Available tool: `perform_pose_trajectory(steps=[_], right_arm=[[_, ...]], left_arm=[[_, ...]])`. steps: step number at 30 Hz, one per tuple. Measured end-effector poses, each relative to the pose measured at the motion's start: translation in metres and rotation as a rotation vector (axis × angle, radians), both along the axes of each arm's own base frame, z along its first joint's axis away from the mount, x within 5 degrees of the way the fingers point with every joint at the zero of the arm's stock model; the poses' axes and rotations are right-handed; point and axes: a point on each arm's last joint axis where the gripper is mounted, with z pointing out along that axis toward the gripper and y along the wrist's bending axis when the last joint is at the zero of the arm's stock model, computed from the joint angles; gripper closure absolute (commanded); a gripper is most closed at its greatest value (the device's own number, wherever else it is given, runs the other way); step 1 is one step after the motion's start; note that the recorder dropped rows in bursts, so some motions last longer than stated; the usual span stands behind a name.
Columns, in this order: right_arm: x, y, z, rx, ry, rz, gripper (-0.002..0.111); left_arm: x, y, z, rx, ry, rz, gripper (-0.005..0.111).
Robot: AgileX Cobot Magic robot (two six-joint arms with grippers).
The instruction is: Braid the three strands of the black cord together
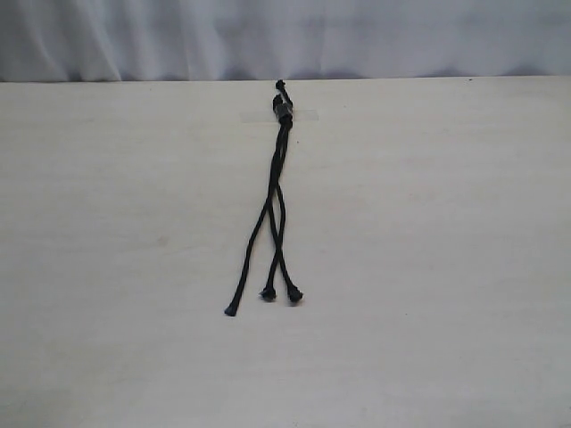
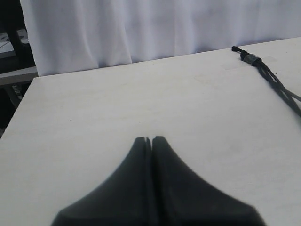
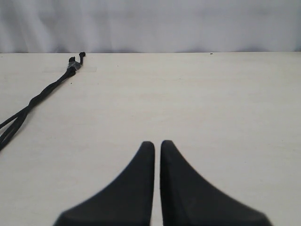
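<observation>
The black cord [image 1: 277, 178] lies along the middle of the pale table, its knotted, bound top [image 1: 284, 105] near the far edge under clear tape. The upper part is twisted together. Below it the three strands [image 1: 268, 241] spread apart and end in knobby tips; the left strand [image 1: 243, 267] runs longest, and the other two cross each other. Neither gripper shows in the exterior view. My left gripper [image 2: 151, 140] is shut over bare table, the cord's top [image 2: 248, 57] far off. My right gripper [image 3: 157, 143] is shut too, a thin slit between its fingers, well away from the cord [image 3: 42, 94].
A white curtain [image 1: 285, 36] hangs behind the table's far edge [image 1: 134, 81]. A dark stand [image 2: 11, 52] shows past the table's corner in the left wrist view.
</observation>
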Motion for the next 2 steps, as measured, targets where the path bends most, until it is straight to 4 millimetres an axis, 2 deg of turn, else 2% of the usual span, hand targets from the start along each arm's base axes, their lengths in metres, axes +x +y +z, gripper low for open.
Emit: perform_pose_trajectory(steps=[2], right_arm=[[0.0000, 0.0000, 0.0000, 0.000, 0.000, 0.000, 0.104]], left_arm=[[0.0000, 0.0000, 0.0000, 0.000, 0.000, 0.000, 0.107]])
